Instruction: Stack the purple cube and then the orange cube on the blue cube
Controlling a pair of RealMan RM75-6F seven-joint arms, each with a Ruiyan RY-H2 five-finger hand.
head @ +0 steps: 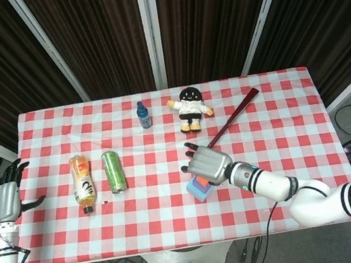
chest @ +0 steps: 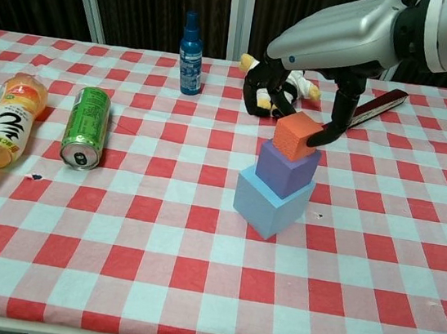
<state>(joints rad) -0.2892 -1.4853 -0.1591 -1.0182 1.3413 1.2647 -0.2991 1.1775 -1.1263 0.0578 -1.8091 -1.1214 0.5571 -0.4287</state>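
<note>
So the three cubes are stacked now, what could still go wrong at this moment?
1. The right hand holds the orange cube from above, one finger touching its right side. Opening unevenly could drag the cube off the purple cube.
2. The cubes sit turned and offset on the blue cube, so a small push may topple the stack.
3. The plush toy lies just behind the hand; pulling back that way might knock it.

Nothing I can properly read from here. The orange bottle point(chest: 4, 127) carries large black characters on a white label, and the green can point(chest: 86, 126) has print, but both are too small to make out.
</note>
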